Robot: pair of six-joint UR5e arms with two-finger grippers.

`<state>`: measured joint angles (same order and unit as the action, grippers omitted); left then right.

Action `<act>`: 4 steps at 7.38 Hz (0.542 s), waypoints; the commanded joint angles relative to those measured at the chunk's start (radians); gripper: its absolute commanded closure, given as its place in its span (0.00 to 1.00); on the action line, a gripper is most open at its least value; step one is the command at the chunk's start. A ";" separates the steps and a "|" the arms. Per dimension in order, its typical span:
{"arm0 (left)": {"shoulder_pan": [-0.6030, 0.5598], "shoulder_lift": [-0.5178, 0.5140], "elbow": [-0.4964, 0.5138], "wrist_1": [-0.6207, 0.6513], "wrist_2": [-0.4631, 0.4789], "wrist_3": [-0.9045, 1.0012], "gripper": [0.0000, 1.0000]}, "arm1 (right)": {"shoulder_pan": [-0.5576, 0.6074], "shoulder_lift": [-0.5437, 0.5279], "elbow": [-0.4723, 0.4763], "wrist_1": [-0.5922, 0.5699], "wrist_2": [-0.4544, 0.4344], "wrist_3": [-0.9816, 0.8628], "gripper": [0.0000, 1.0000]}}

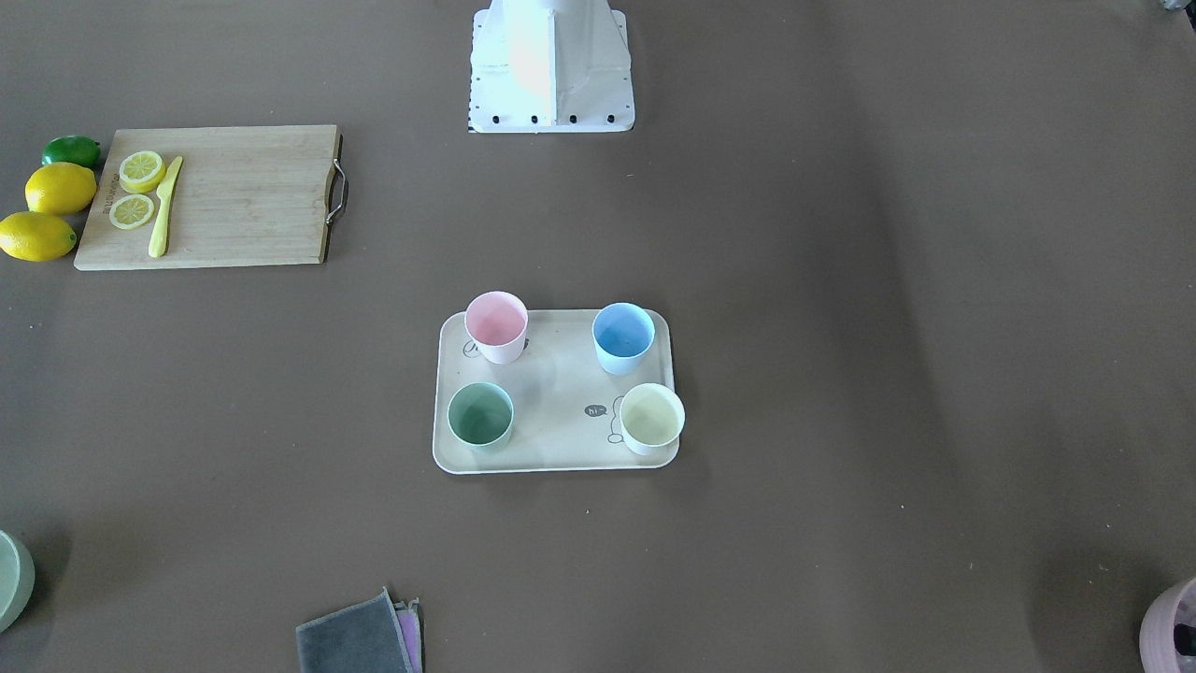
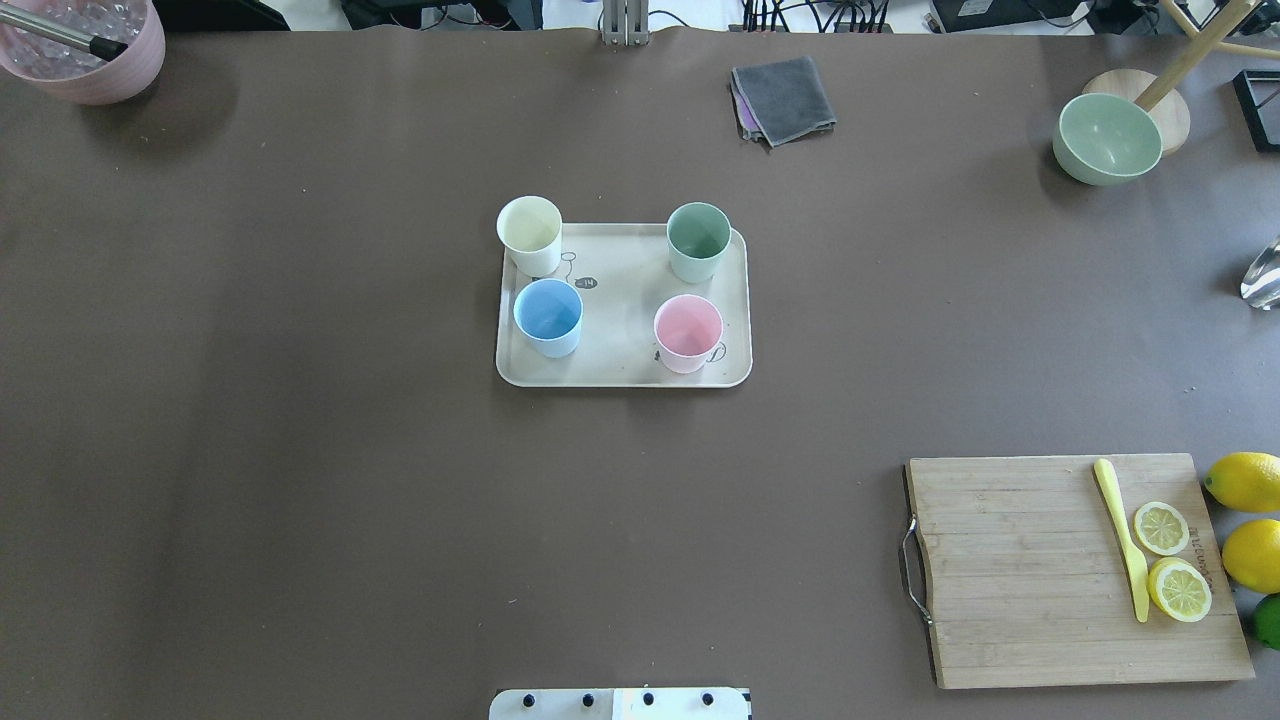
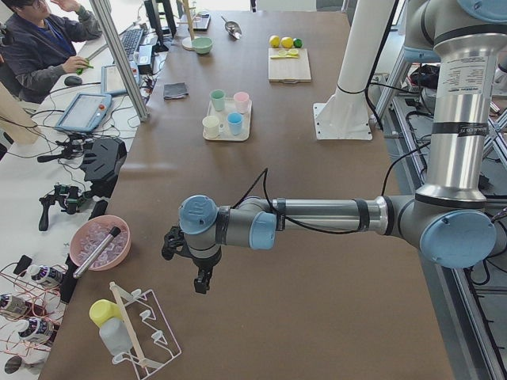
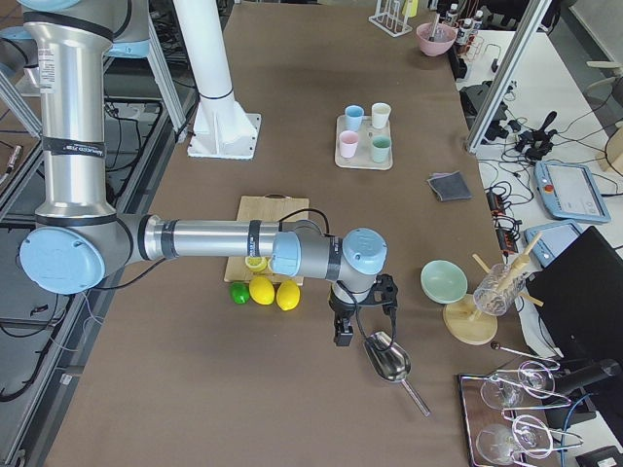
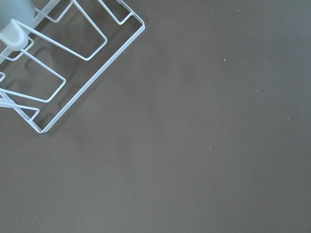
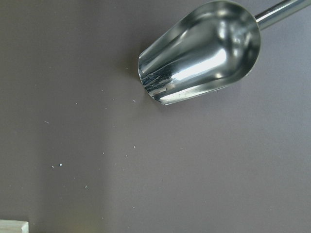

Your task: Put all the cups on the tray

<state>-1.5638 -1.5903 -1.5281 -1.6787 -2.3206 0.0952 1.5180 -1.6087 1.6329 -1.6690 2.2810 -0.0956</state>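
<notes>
The cream tray (image 2: 620,300) lies mid-table, with the bunny print on it. All the cups stand upright on it: the cream-yellow cup (image 2: 530,232), the green cup (image 2: 698,240), the blue cup (image 2: 548,315) and the pink cup (image 2: 688,330). My left gripper (image 3: 201,285) shows only in the exterior left view, low over bare table far from the tray; I cannot tell whether it is open or shut. My right gripper (image 4: 343,338) shows only in the exterior right view, beside a metal scoop (image 4: 389,358); its state is likewise unclear.
A bamboo cutting board (image 2: 1020,570) with lemon slices and a yellow knife lies at the near right, with whole lemons (image 2: 1245,480) beside it. A green bowl (image 2: 1108,137), a grey cloth (image 2: 785,98) and a mauve pot (image 2: 85,45) stand at the far edge. A white wire rack (image 5: 73,48) is near the left gripper.
</notes>
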 commanded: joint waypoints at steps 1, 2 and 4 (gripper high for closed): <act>0.001 0.001 -0.001 -0.001 0.000 0.000 0.02 | 0.001 0.000 -0.001 0.000 0.000 0.001 0.00; 0.001 0.001 -0.001 -0.001 0.000 0.000 0.02 | -0.001 0.000 -0.001 0.000 0.000 0.001 0.00; 0.001 0.001 -0.003 -0.002 0.000 0.000 0.02 | -0.004 0.000 -0.002 0.000 0.000 0.001 0.00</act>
<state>-1.5632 -1.5891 -1.5303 -1.6801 -2.3209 0.0951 1.5163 -1.6091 1.6312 -1.6690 2.2810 -0.0951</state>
